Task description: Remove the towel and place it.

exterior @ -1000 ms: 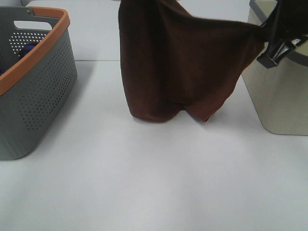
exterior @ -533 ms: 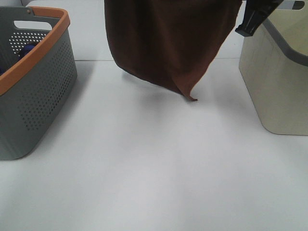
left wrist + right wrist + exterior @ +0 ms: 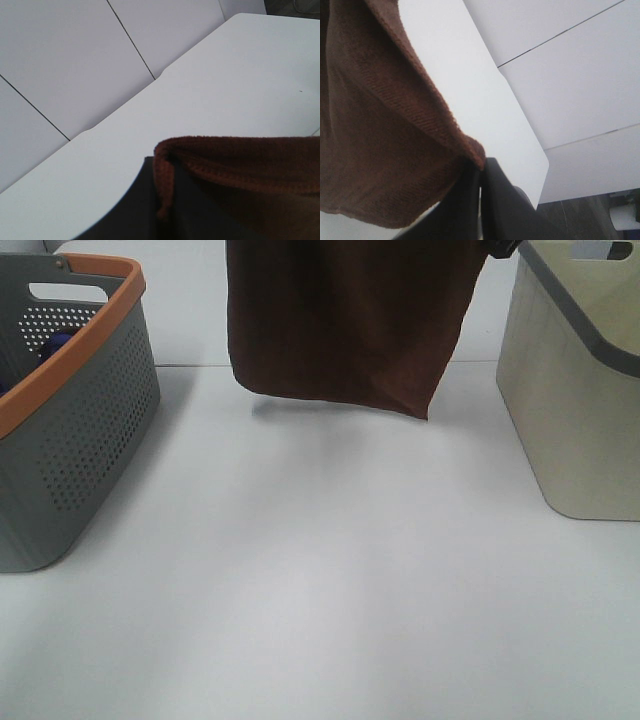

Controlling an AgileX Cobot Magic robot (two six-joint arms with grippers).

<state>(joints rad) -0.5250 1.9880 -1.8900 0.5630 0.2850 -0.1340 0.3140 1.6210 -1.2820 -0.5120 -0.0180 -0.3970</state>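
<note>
The dark reddish-brown towel (image 3: pixel 350 320) hangs spread out above the far middle of the table, its lower edge clear of the surface. Both grippers hold it by its top corners. In the left wrist view a towel corner (image 3: pixel 240 170) lies folded against the dark fingers (image 3: pixel 145 210) of my left gripper (image 3: pixel 165 200). In the right wrist view my right gripper (image 3: pixel 480 185) has its dark fingers (image 3: pixel 502 205) pressed together on a towel corner (image 3: pixel 395 130). In the exterior high view only a sliver of the right gripper (image 3: pixel 500 248) shows at the top edge; the left gripper is out of frame.
A grey perforated basket with an orange rim (image 3: pixel 70 360) stands at the left, something blue inside it. A beige basket with a grey rim (image 3: pixel 575 390) stands at the right. The white table (image 3: pixel 320 590) stretches between and in front of them.
The towel has risen: its bottom first hung lower in folds and now hangs flatter. The right gripper moved up and almost out of the exterior view.
</note>
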